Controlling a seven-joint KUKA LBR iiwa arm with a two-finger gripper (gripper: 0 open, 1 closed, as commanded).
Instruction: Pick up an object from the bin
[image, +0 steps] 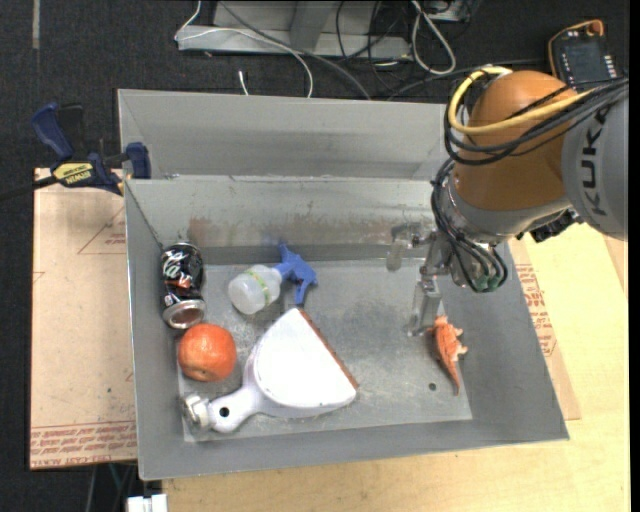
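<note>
My hand (418, 318) hangs low at the right of the bin (330, 205); open or closed, I cannot tell. The orange toy (448, 352) lies just beside its tip, toward the near wall, long axis running that way.

4 items, all grouped left. Dark soda can (182, 285) lies on its side, 1 end facing near. Orange-red round fruit (207, 352) sits just near of the can; can't tell if they touch. White spray bottle (253, 288) with blue trigger (296, 273) lies right of the can. White dustpan (297, 378) is nearest, handle pointing left, just beside the fruit.
</note>
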